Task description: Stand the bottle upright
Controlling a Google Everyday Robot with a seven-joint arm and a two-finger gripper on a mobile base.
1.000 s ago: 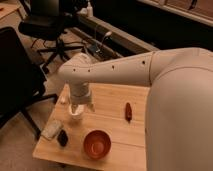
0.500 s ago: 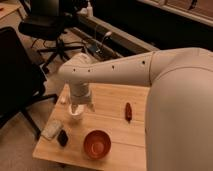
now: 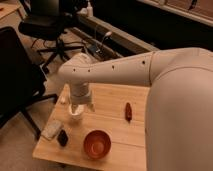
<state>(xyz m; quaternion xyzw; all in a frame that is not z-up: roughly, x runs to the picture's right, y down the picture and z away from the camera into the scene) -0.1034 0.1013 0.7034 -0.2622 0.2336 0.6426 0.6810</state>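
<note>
The bottle [image 3: 51, 129], slim and whitish, lies on its side near the left front corner of the wooden table [image 3: 112, 102]. My gripper [image 3: 76, 109] hangs from the pale arm over the table's left part, up and to the right of the bottle and apart from it. It appears in front of a short round white cup [image 3: 75, 115], and its lower end hides part of the cup.
A small dark block [image 3: 62, 137] rests beside the bottle. An orange bowl [image 3: 97, 143] stands near the front edge and a red-brown oblong thing [image 3: 128, 111] lies to the right. Black office chairs [image 3: 20, 80] stand left of and behind the table.
</note>
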